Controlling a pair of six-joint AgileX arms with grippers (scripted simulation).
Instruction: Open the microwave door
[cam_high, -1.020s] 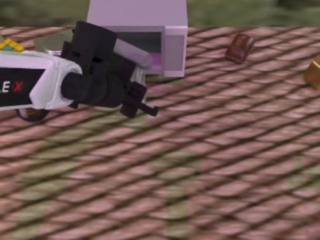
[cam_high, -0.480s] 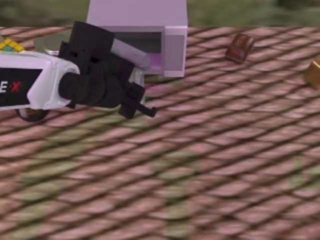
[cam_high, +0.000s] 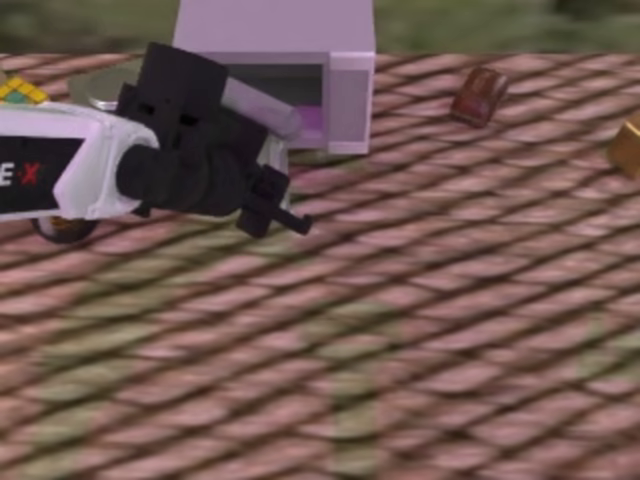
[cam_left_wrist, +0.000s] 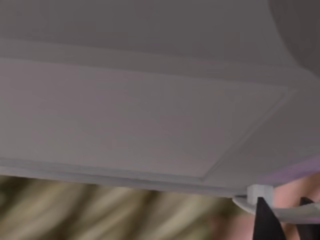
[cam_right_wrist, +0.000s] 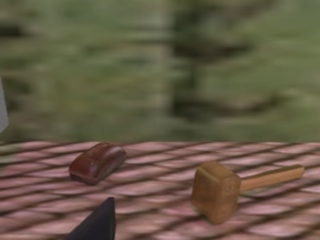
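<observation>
Boxy pale lavender-white microwave (cam_high: 300, 40) stood at far edge of brick-patterned pinkish worktop (cam_high: 420, 330), left of centre in top view, open front facing camera, purple-tinted interior showing. Flat pale lavender microwave door (cam_high: 262, 105) swung partly open, angled out toward near-right, mostly hidden under arm in top view. Filled most of left wrist view as pale panel with inset rectangular frame (cam_left_wrist: 140, 115).

Black left gripper (cam_high: 285, 210) of white AgileX arm reached in from top view's left, sat just in front of open door's outer edge. Dark fingers (cam_left_wrist: 265, 220) seen in left wrist view right beside small white block at door's edge, with thin pale curved piece there; looked closed on it, but contact partly cut off by frame, cannot tell for sure.

Right gripper only seen as one dark fingertip (cam_right_wrist: 97, 222) in right wrist view, low over worktop; opening cannot be told. Arm not in top view.

Small reddish-brown rounded block (cam_high: 478, 95) lay on worktop right of microwave, apart from it. Wooden mallet (cam_right_wrist: 220, 190) lay further right, at top view's right edge (cam_high: 628, 145), head on worktop, handle pointing away from block.
</observation>
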